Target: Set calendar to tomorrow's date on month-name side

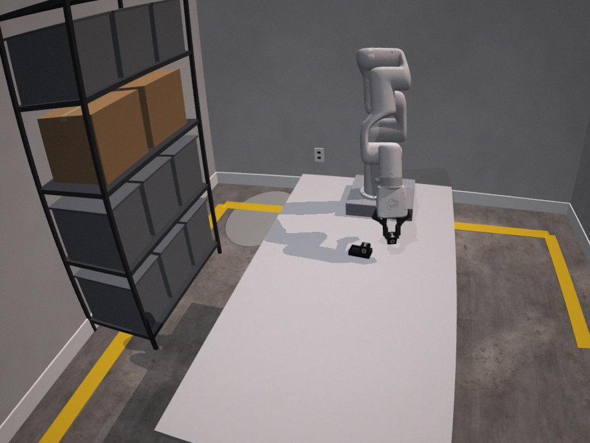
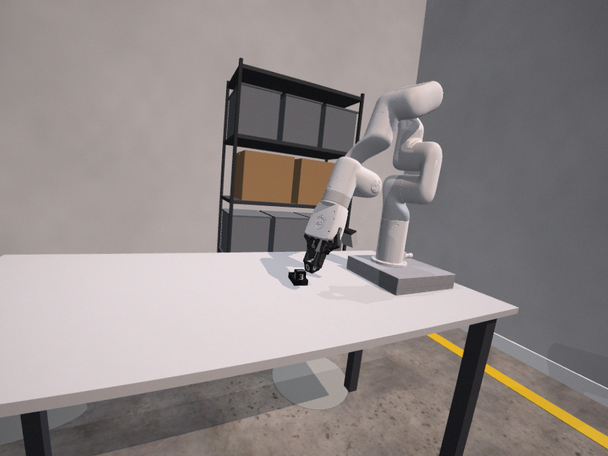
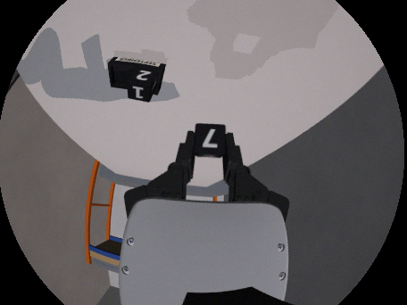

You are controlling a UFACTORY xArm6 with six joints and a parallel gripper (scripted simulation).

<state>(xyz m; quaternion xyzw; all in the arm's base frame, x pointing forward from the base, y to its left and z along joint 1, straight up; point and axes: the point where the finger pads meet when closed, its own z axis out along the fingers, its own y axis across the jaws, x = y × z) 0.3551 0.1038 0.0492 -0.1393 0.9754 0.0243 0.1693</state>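
The tray [image 1: 354, 252] [image 2: 299, 282] [image 3: 118, 77] sat on the bench [image 1: 333, 333] [image 2: 171, 304] [image 3: 178, 107], month side toward the arm [image 1: 381, 90] [image 2: 375, 122], with one cube [image 1: 364, 248] [image 2: 300, 276] [image 3: 142, 78] in it. That cube showed a 2 over SEPTEMBER, upright with the lettering, and filled the tens place. The ones place beside it stood vacant.

The other cube, the 7 cube [image 1: 391, 240] [image 2: 308, 266] [image 3: 210, 139], was out of the tray, apart from it and nearer the arm. The tool [image 1: 391, 235] [image 2: 312, 264] [image 3: 209, 142] had it gripped between its fingers, 7 toward the wrist view. Whether it touched the bench could not be told.

The step in hand seemed to be readying the ones digit. Today's date could not be read, so whether 7 was the wanted face stayed open. The next move called for settling that face, squaring the cube with its neighbour and lowering it flat, without nudging the 2, before letting go
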